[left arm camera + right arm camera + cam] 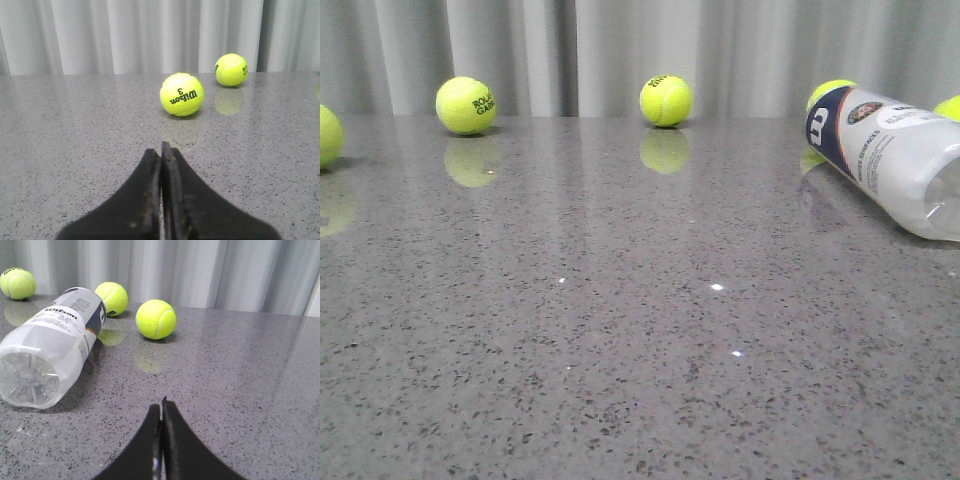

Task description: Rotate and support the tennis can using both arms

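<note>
Lying on its side at the table's (620,380) far right, the tennis can (895,160) still needs standing — your left gripper (161,150) and right gripper (161,407) both sit pressed together, clear of it, holding nothing.

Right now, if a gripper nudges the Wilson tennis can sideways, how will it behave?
The tennis can lies on its side on the glossy table, so it will probably roll. It looks empty and translucent, so it is likely light, and its thin plastic may flex.
</note>
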Robot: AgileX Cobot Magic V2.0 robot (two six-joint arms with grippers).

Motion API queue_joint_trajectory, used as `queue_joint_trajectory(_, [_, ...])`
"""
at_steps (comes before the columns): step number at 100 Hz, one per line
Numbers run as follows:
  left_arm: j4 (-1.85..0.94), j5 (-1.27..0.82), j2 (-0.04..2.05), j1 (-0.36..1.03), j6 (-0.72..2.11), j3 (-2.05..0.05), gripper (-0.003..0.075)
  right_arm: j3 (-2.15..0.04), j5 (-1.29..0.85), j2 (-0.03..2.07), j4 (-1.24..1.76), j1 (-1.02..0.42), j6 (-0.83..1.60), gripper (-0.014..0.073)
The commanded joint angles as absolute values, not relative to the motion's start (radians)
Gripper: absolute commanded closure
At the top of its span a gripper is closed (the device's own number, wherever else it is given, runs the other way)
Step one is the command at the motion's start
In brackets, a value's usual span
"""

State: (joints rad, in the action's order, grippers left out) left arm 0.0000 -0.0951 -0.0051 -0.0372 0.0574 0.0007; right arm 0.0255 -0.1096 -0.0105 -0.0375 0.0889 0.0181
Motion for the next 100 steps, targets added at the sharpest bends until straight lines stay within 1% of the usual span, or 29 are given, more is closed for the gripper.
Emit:
queue_joint_trajectory(1, [0.000, -0.023, -0.040, -0.028, 0.049, 0.045, 0.0739, -0.024, -0.117, -0.008, -0.036, 0.096, 0.024, 0.0661])
queue_joint_trajectory(13, [0.000, -0.023, -0.040, -0.028, 0.049, 0.045, 0.0739, -0.109, -0.224, 0.045, -0.036, 0.096, 0.025, 0.0661])
queue_joint_trajectory(30, [0.000, -0.023, -0.040, -0.028, 0.049, 0.045, 0.0739, -0.230, -0.336, 0.193, -0.026, 0.096, 0.026, 0.0661])
queue_joint_trajectory(47, [0.000, -0.023, -0.040, -0.028, 0.049, 0.045, 0.0739, -0.393, -0.620, 0.367, -0.014, 0.096, 0.026, 0.0661])
queue_joint_trajectory(58, [0.000, -0.023, -0.040, -0.028, 0.049, 0.045, 0.0739, -0.490, -0.727, 0.478, 0.009, 0.096, 0.026, 0.0650])
queue_joint_trajectory(65, [0.000, -0.023, -0.040, -0.028, 0.049, 0.045, 0.0739, -0.540, -0.753, 0.531, 0.041, 0.096, 0.026, 0.0571])
queue_joint_trajectory(69, [0.000, -0.023, -0.040, -0.028, 0.049, 0.045, 0.0739, -0.568, -0.768, 0.555, 0.062, 0.096, 0.026, 0.0474])
queue_joint_trajectory(70, [0.000, -0.023, -0.040, -0.028, 0.049, 0.045, 0.0739, -0.573, -0.770, 0.564, 0.069, 0.096, 0.026, 0.0434])
queue_joint_trajectory(72, [0.000, -0.023, -0.040, -0.028, 0.049, 0.045, 0.0739, -0.586, -0.775, 0.577, 0.077, 0.095, 0.029, 0.0391])
queue_joint_trajectory(73, [0.000, -0.023, -0.040, -0.028, 0.049, 0.045, 0.0739, -0.590, -0.777, 0.582, 0.079, 0.095, 0.029, 0.0344])
queue_joint_trajectory(74, [0.000, -0.023, -0.040, -0.028, 0.049, 0.045, 0.0739, -0.598, -0.779, 0.590, 0.083, 0.095, 0.029, 0.0319])
queue_joint_trajectory(75, [0.000, -0.023, -0.040, -0.028, 0.049, 0.045, 0.0739, -0.602, -0.782, 0.595, 0.085, 0.095, 0.029, 0.0268])
queue_joint_trajectory(76, [0.000, -0.023, -0.040, -0.028, 0.049, 0.045, 0.0739, -0.610, -0.784, 0.600, 0.088, 0.095, 0.029, 0.0242])
queue_joint_trajectory(77, [0.000, -0.023, -0.040, -0.028, 0.049, 0.045, 0.0739, -0.617, -0.788, 0.613, 0.089, 0.095, 0.029, 0.0188])
queue_joint_trajectory(79, [0.000, -0.023, -0.040, -0.028, 0.049, 0.045, 0.0739, -0.624, -0.792, 0.622, 0.089, 0.095, 0.029, 0.0134])
queue_joint_trajectory(80, [0.000, -0.023, -0.040, -0.028, 0.049, 0.045, 0.0739, -0.628, -0.794, 0.627, 0.089, 0.095, 0.029, 0.0082])
queue_joint_trajectory(81, [0.000, -0.023, -0.040, -0.028, 0.049, 0.045, 0.0739, -0.635, -0.795, 0.637, 0.089, 0.095, 0.029, 0.0056])
queue_joint_trajectory(82, [0.000, -0.023, -0.040, -0.028, 0.049, 0.045, 0.0739, -0.638, -0.797, 0.642, 0.089, 0.095, 0.029, 0.0007])
queue_joint_trajectory(83, [0.000, -0.023, -0.040, -0.028, 0.049, 0.045, 0.0739, -0.645, -0.798, 0.647, 0.089, 0.095, 0.029, -0.0017])
queue_joint_trajectory(84, [0.000, -0.023, -0.040, -0.028, 0.049, 0.045, 0.0739, -0.648, -0.798, 0.657, 0.089, 0.095, 0.029, -0.0061])
queue_joint_trajectory(85, [0.000, -0.023, -0.040, -0.028, 0.049, 0.045, 0.0739, -0.652, -0.800, 0.662, 0.089, 0.095, 0.029, -0.0080])
queue_joint_trajectory(91, [0.000, -0.023, -0.040, -0.028, 0.049, 0.045, 0.0739, -0.689, -0.808, 0.713, 0.089, 0.095, 0.029, -0.0043])
queue_joint_trajectory(100, [0.000, -0.023, -0.040, -0.028, 0.049, 0.045, 0.0739, -0.758, -0.833, 0.786, 0.103, 0.091, 0.026, -0.0030])
